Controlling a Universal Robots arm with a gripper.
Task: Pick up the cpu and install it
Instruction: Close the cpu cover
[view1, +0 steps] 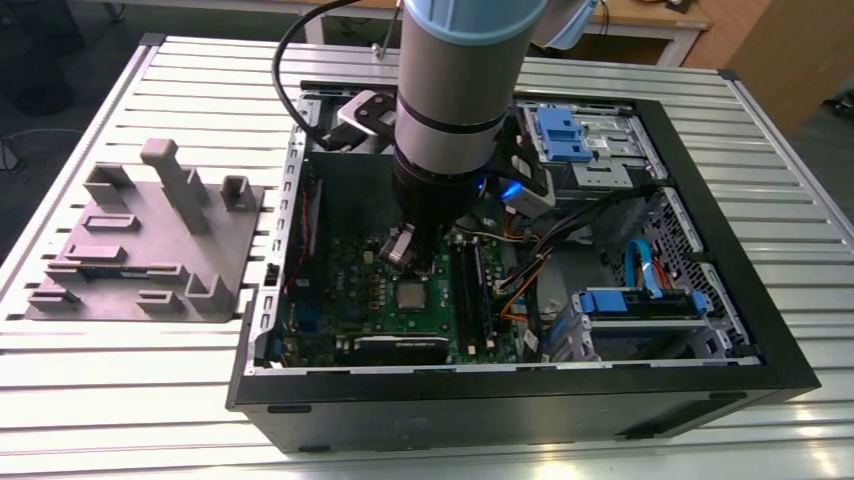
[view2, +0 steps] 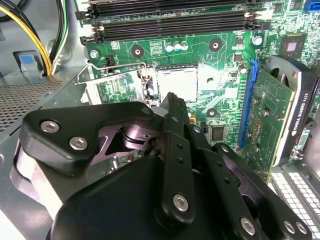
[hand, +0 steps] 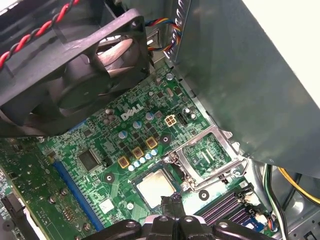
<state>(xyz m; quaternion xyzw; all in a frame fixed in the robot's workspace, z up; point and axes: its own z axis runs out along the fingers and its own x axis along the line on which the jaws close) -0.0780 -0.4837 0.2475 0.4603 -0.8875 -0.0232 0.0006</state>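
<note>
Tool (hand: 172, 201) fingers sit closed together with nothing between them, hanging low over the green circuit board (hand: 117, 187), the tips just above one edge of the cpu (hand: 156, 188). The cpu lies flat in its socket near the middle of the board, silvery top up, and the tool does not touch it. The shiny metal socket frame (hand: 207, 156) is swung open and tilted up from the board just beside the cpu, with its wire lever raised. A black fan (hand: 80, 75) hangs over the board's far part, and long dark memory slots (view2: 170, 20) run along the board on the cpu's other side. The board lies on the bottom of an open black computer case (view1: 747, 330), which rests on the slatted counter (view1: 134, 400). A grey fixture block (view1: 134, 250) stands on the counter well apart from the board, outside the case.
</note>
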